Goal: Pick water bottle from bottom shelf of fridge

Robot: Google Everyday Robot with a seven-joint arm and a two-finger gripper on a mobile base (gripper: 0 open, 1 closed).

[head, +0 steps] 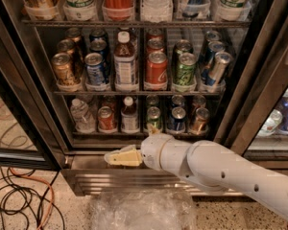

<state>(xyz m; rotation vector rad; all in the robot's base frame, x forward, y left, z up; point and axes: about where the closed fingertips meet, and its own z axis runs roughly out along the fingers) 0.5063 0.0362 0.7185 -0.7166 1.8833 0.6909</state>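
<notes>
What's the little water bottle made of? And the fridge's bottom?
The water bottle looks like clear plastic: you can see through it. The fridge base looks like ribbed, shiny metal, maybe steel. The gripper hangs right in front of that base.

Pale speckled terrazzo floor runs along the bottom; a tangle of black and orange cables sprawls over it at the left; a crumpled clear plastic sheet lies at bottom centre; the cream gripper hangs just above that sheet, pointing left.

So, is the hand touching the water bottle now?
Apart. The camera view shows the hand low before the fridge base, the water bottle higher left inside, a plain gap between.
</notes>
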